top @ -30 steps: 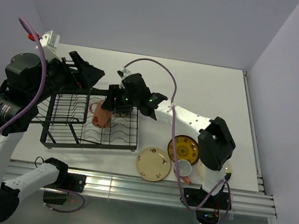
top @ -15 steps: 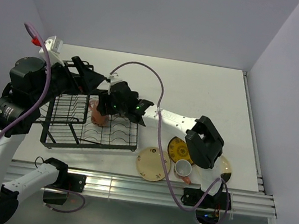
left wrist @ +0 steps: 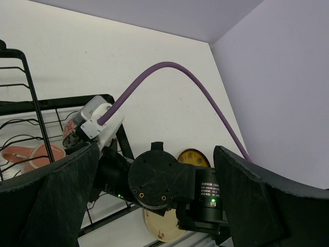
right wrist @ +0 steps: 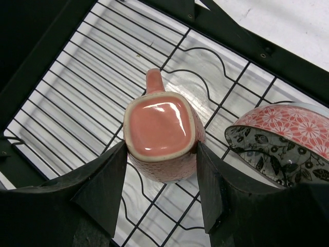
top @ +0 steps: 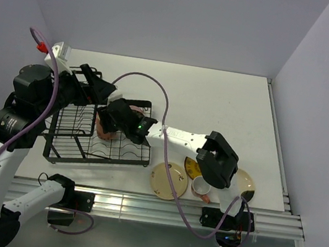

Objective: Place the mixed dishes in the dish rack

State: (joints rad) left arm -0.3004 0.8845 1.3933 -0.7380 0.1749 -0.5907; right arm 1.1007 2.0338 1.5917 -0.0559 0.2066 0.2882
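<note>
The black wire dish rack [top: 71, 137] stands at the left. My right gripper [top: 111, 125] reaches over it and is shut on a pinkish-orange mug [top: 103, 129]. In the right wrist view the mug [right wrist: 160, 123] is upside down between my fingers [right wrist: 103, 185], low over the rack's floor wires [right wrist: 77, 87]. The small dark patterned bowl [right wrist: 280, 139] lies tilted in the rack just right of it. My left gripper [top: 98, 85] is open and empty above the rack's far edge. The second mug [top: 201, 187], a cream plate [top: 168, 180] and the mustard plate [top: 190, 165] lie on the table.
Another cream plate [top: 245, 185] lies partly under the right arm's base. The right arm's purple cable [top: 152, 84] arches over the table. In the left wrist view the right arm's wrist [left wrist: 164, 180] fills the space between my open left fingers.
My right gripper has carried the mug left and down into the rack's middle. The right arm's elbow has swung left over the mustard plate. The left gripper has shifted slightly.
</note>
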